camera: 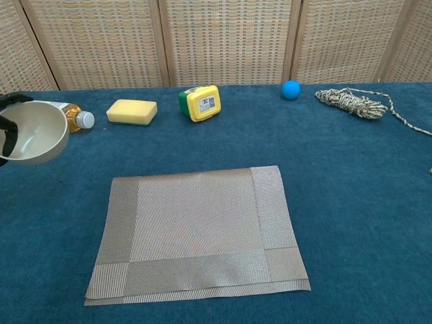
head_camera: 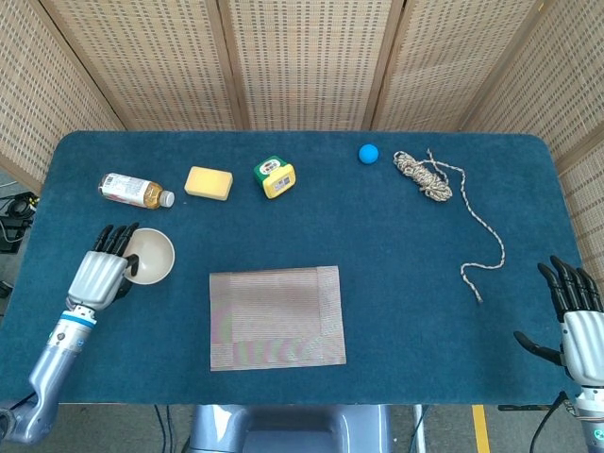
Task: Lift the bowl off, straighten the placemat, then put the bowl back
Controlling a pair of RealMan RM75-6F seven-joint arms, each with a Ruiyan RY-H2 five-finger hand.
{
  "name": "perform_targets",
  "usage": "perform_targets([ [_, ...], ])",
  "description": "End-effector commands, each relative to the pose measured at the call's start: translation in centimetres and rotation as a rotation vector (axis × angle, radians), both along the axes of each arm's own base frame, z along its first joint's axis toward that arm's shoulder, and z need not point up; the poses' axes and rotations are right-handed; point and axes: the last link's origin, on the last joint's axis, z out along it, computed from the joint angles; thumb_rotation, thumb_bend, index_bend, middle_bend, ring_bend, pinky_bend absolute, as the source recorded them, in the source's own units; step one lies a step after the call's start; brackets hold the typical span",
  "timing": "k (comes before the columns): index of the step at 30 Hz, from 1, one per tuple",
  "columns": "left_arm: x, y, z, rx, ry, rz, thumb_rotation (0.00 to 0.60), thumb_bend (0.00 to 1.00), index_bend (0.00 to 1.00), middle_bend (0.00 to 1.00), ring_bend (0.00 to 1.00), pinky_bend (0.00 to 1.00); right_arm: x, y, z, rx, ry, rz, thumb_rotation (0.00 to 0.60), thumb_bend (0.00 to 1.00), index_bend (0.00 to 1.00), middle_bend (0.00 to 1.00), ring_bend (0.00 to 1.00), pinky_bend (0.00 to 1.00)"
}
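My left hand (head_camera: 101,271) grips the cream bowl (head_camera: 151,256) by its rim, well left of the placemat; whether the bowl rests on the table or hangs above it I cannot tell. In the chest view the bowl (camera: 32,132) sits at the left edge and only dark fingers (camera: 7,135) show on its rim. The grey-brown woven placemat (head_camera: 276,316) lies bare near the table's front edge, slightly skewed. The placemat (camera: 196,229) has its near edge folded double. My right hand (head_camera: 576,319) hovers open at the far right front corner, fingers spread, holding nothing.
Along the back of the blue table (head_camera: 396,245) lie a small bottle (head_camera: 134,191), a yellow sponge (head_camera: 209,182), a yellow-green tub, a blue ball (head_camera: 368,153) and a coiled rope (head_camera: 424,176) with a trailing end (head_camera: 481,264). Wicker screens stand behind.
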Motion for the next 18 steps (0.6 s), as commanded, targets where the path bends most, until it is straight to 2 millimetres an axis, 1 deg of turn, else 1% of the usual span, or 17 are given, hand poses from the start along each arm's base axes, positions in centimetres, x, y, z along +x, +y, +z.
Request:
perform_targets([
  [1,-1.7,-0.9,-0.3,-0.013,0.002,0.042,0.6,0.49,0.71,0.0,0.0,0.0,0.0,0.0,0.0,0.002,0.001,0.0,0.6,0.1,0.0,0.0,0.0,0.0],
  [6,-3.0,-1.4,-0.4,-0.03,0.001,0.075,0.6,0.46,0.69,0.0,0.0,0.0,0.1,0.1,-0.1,0.003,0.001,0.005,0.6,0.1,0.0,0.0,0.0,0.0],
  [16,-4.0,-2.0,-1.1,-0.054,-0.007,0.112,0.6,0.45,0.66,0.0,0.0,0.0,0.1,0.1,-0.1,0.005,0.003,0.004,0.6,0.1,0.0,0.0,0.0,0.0],
  [18,-4.2,-2.1,-1.1,-0.055,-0.007,0.117,0.6,0.42,0.64,0.0,0.0,0.0,0.1,0.1,-0.1,0.005,0.004,0.003,0.6,0.1,0.0,0.0,0.0,0.0],
])
